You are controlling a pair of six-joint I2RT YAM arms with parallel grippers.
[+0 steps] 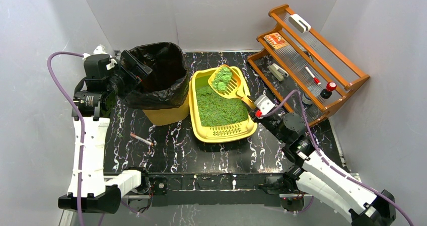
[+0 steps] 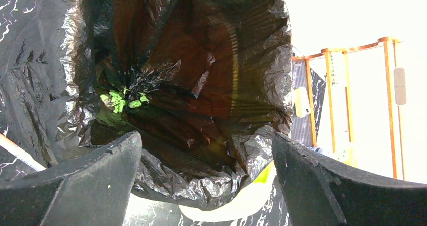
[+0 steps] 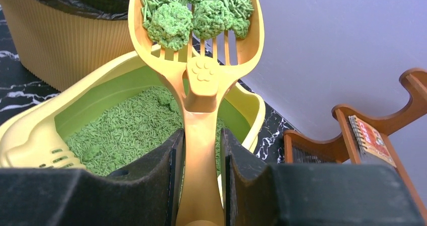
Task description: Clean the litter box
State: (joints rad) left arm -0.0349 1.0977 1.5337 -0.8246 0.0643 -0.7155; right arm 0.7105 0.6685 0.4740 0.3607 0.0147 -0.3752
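Judged partly done. Noted: litter box (image 1: 224, 135) mid-table, just beside lined bin (image 1: 163, 116); right gripper (image 3: 201, 145) clamped on loaded slotted scoop (image 3: 201, 80) above it; left gripper (image 2: 205, 140) spread wide at bin mouth. In bag, few green clumps (image 2: 121, 100). Outstanding: dumping, further sifting.

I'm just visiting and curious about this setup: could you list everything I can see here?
Litter box: one, yellow, centre of the table.
Loose litter: green, filling the box.
Scoop: one, orange-yellow, raised over the box's far end.
Litter clumps: about two, green, on the scoop.
Bin: one, yellow, black bag inside, left of the box.
Thin stick: one, pale, before the bin.
Rack: one, brown wood, far right, holding small items.
Table: one, black marbled.
Left tool: one, black, open, at the bin's left rim.
Right tool: one, black, shut on the scoop's handle.
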